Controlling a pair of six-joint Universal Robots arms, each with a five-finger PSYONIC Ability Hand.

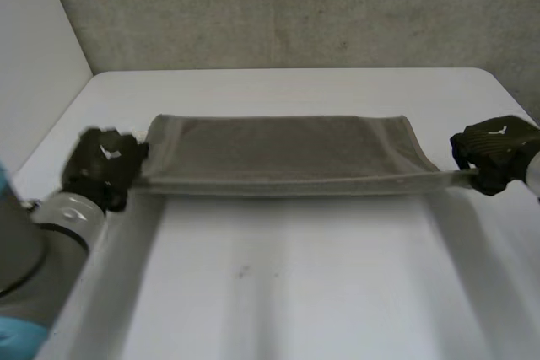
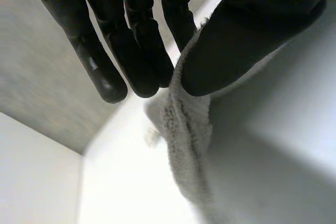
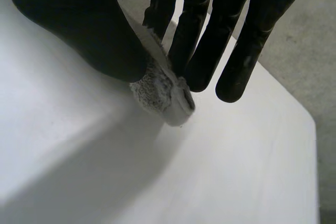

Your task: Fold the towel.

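Observation:
A grey-brown towel (image 1: 283, 153) is stretched taut across the middle of the white table (image 1: 295, 292), its near edge lifted and its far edge lying on the table. My left hand (image 1: 105, 166) pinches the towel's near left corner between thumb and fingers; in the left wrist view the towel (image 2: 189, 129) hangs from that pinch of the left hand (image 2: 247, 30). My right hand (image 1: 496, 151) pinches the near right corner, and in the right wrist view the corner of the towel (image 3: 160, 90) sticks out between the thumb and fingers of the right hand (image 3: 79, 24).
A grey wall (image 1: 295, 6) rises behind the table's far edge and a white panel (image 1: 34, 56) stands at the left. Bare table lies in front of the towel and beyond it up to the far edge.

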